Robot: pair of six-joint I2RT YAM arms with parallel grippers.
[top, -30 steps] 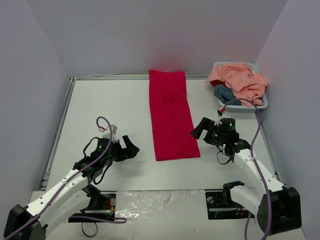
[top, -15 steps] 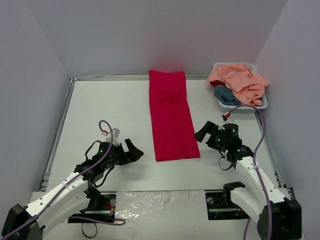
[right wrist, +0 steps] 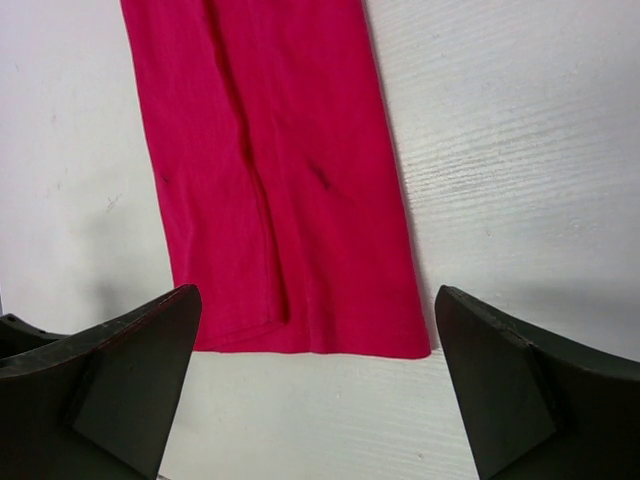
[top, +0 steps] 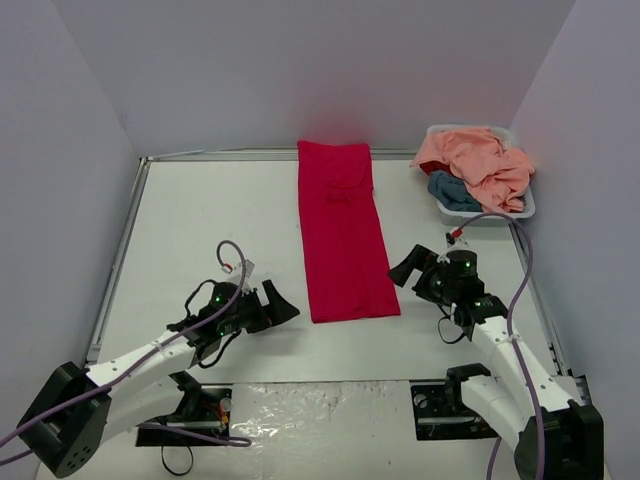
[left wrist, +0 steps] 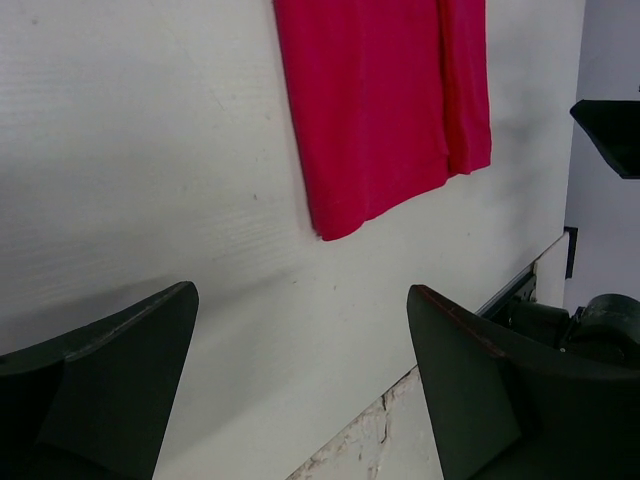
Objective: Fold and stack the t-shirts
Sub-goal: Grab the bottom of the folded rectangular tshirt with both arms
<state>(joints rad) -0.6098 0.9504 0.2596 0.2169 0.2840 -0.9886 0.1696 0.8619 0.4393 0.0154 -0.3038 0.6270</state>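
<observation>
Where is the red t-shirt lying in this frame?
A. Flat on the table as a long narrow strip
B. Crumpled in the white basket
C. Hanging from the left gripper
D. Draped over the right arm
A: the red t-shirt lies flat as a long narrow strip on the table, apart from the basket.

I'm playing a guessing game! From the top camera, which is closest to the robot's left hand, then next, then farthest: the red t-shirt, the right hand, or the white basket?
From the left hand:
1. Red t-shirt, just to its right.
2. Right hand, beyond the shirt.
3. White basket, far right corner.
</observation>
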